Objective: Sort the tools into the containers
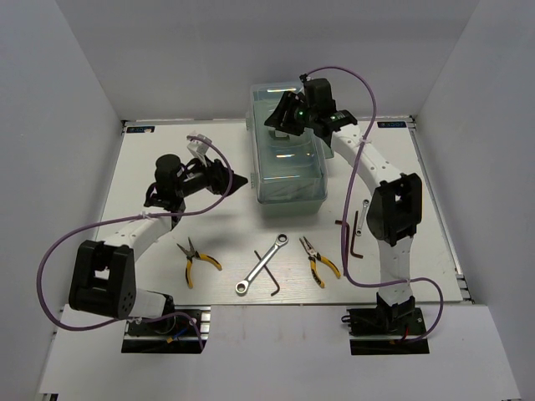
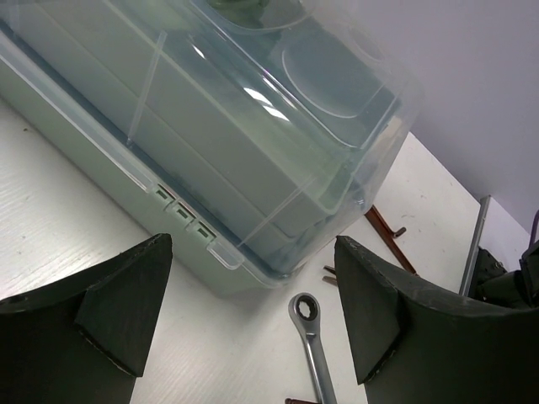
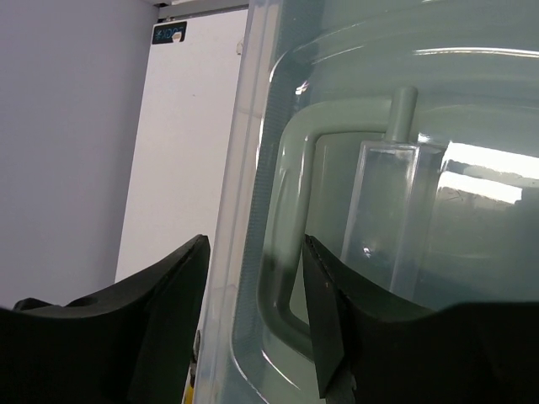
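The mint-green toolbox [image 1: 288, 171] with its clear lid stands at the table's back middle. My left gripper [image 1: 240, 182] is open and empty just left of the box; in the left wrist view its jaws [image 2: 253, 311] frame the box's near corner [image 2: 210, 143] and the ratchet wrench head [image 2: 305, 310]. My right gripper [image 1: 279, 119] is over the box's back left; its half-shut jaws [image 3: 257, 311] straddle the lid's edge [image 3: 244, 210]. In front lie two pliers [image 1: 199, 260] [image 1: 320, 261], the wrench [image 1: 276, 248], a hex key [image 1: 272, 284], another hex key [image 1: 354, 238] and a small rod [image 1: 365, 204].
White walls close in the table on the left, back and right. The right arm's base link [image 1: 393, 209] stands beside the right hex key. Purple cables loop over both arms. The lid lies shut on the box.
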Tool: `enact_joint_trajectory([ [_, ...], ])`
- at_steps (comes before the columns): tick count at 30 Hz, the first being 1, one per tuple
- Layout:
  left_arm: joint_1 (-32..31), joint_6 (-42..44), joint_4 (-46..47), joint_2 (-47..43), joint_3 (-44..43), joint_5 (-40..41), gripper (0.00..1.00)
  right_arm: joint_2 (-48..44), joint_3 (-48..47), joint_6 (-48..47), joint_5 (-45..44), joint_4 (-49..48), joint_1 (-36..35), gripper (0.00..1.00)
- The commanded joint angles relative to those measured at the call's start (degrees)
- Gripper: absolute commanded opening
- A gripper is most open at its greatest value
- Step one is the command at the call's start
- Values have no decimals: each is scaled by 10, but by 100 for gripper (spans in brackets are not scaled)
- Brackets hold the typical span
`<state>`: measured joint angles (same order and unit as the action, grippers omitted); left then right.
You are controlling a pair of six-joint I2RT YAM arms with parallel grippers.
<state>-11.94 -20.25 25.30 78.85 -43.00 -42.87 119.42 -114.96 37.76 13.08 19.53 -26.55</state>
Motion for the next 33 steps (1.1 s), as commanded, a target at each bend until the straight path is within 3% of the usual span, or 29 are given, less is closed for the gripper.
enact_joint_trajectory([
  [1, 0, -3, 12, 15, -23, 5, 88, -17, 1, -27, -24, 15, -4, 55],
  [19, -41, -33, 41, 154, -122, 32, 86, -13, 5, -2, 35, -4, -8, 56],
  [33, -63, -8, -2, 149, -132, 69, 84, -33, 7, 29, 94, -31, -10, 55],
])
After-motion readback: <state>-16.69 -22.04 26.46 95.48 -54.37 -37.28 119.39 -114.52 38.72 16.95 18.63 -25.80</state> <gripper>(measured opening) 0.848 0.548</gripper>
